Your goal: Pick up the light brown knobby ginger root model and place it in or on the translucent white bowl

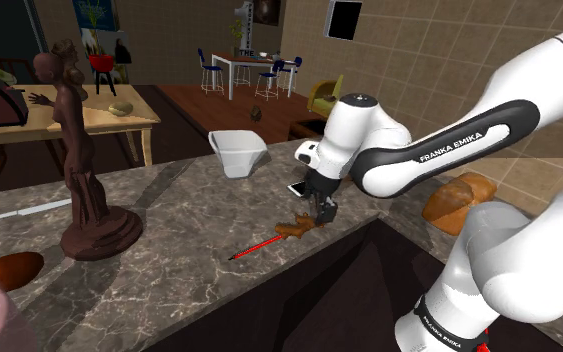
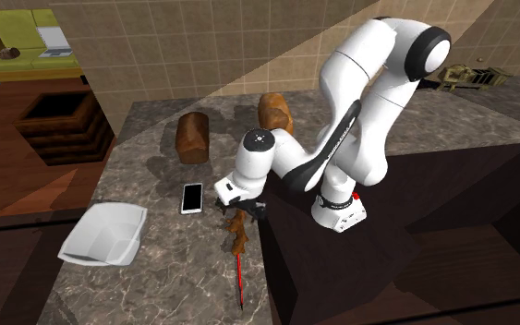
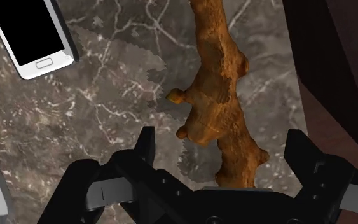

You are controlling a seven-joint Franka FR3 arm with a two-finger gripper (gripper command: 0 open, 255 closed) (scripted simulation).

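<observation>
Wrist view: gripper spread wide, holding nothing, its fingers either side of the ginger root lying on the bench.

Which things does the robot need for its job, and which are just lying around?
For the job:
ginger root
white bowl

Just lying about:
phone
brown statue
thin red stick
brown loaf
</observation>
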